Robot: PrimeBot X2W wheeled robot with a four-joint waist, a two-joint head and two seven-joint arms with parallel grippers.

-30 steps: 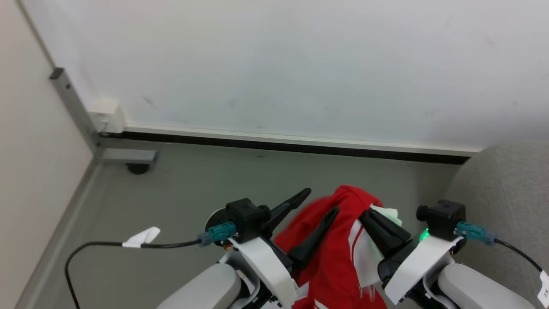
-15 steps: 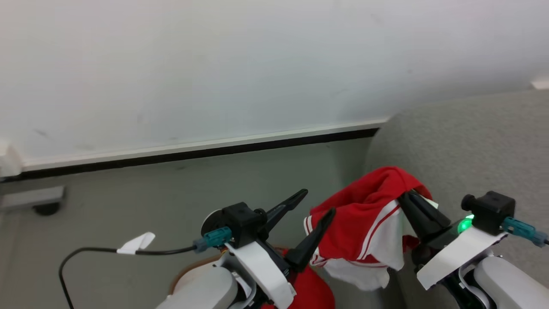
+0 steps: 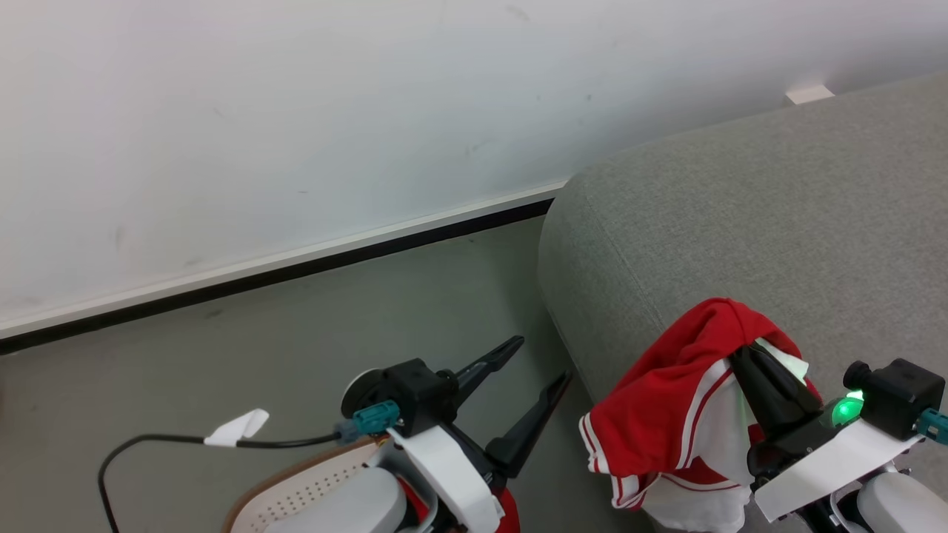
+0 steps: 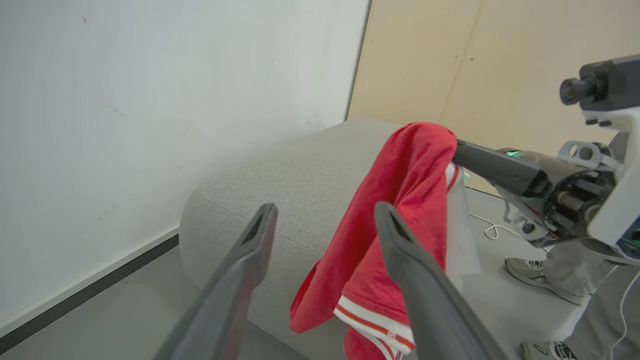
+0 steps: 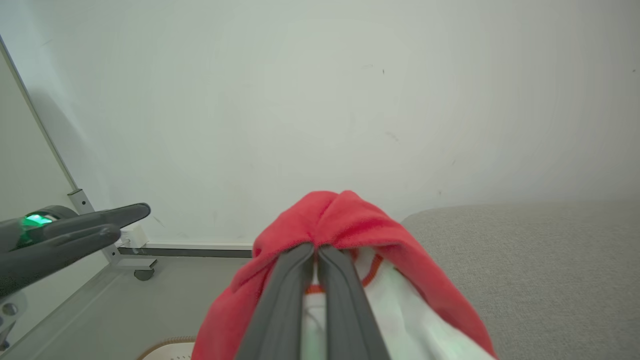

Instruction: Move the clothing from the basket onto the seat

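My right gripper [image 3: 737, 354] is shut on the clothing [image 3: 666, 392], a red garment with white hem and stripe trim. It hangs from the fingers above the rounded end of the seat [image 3: 740, 222], a grey sofa. In the right wrist view the closed gripper [image 5: 316, 248] pinches the clothing [image 5: 350, 220] at its top fold. My left gripper [image 3: 543, 359] stands open and empty to the left, over the floor. From the left wrist, the open gripper [image 4: 325, 216] faces the hanging clothing [image 4: 400, 200]. The basket [image 3: 296, 492] shows under my left forearm, with a bit of red fabric [image 3: 507, 511] beside it.
A white wall with a dark baseboard [image 3: 296, 270] runs behind the grey floor. A black cable with a white tag [image 3: 237, 428] trails from my left wrist. A person's shoes [image 4: 540, 280] stand on the floor beyond the seat. A metal post on a caster [image 5: 142, 272] stands at the wall.
The camera has swung right, bringing the sofa into view. My right gripper has carried the red garment from above the floor to above the sofa's end. The left gripper stays open.
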